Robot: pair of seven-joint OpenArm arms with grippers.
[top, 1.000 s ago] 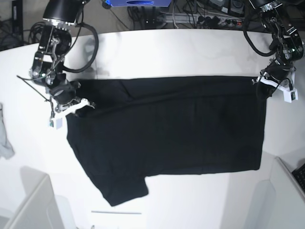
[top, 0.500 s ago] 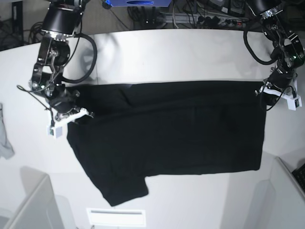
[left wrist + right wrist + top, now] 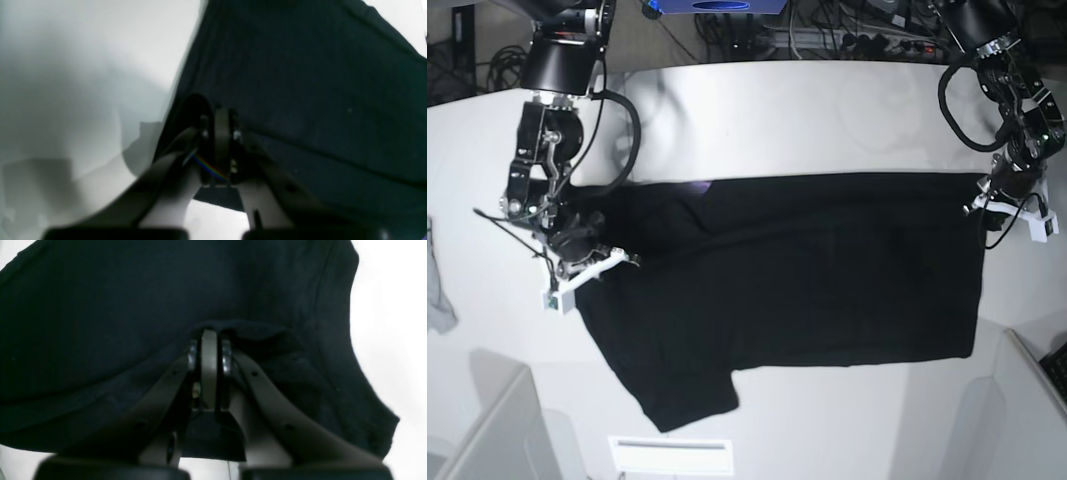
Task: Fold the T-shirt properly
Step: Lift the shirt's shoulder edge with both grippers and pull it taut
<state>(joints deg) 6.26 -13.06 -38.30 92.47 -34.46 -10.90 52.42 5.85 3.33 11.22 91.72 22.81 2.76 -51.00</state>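
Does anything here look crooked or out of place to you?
The T-shirt lies lopsided: one sleeve juts toward the table's near edge while the rest forms a rough rectangle. Both the left gripper and right gripper pinch its far edge. A grey cloth scrap lies apart.

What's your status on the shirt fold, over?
Left gripper and right gripper both shut on the T-shirt at its far edge. Shirt spread black side up on the table, one sleeve sticking out at the near side. Nothing in the way.

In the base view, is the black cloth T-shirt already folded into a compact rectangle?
No: the black cloth T-shirt lies spread wide, one sleeve sticking out.
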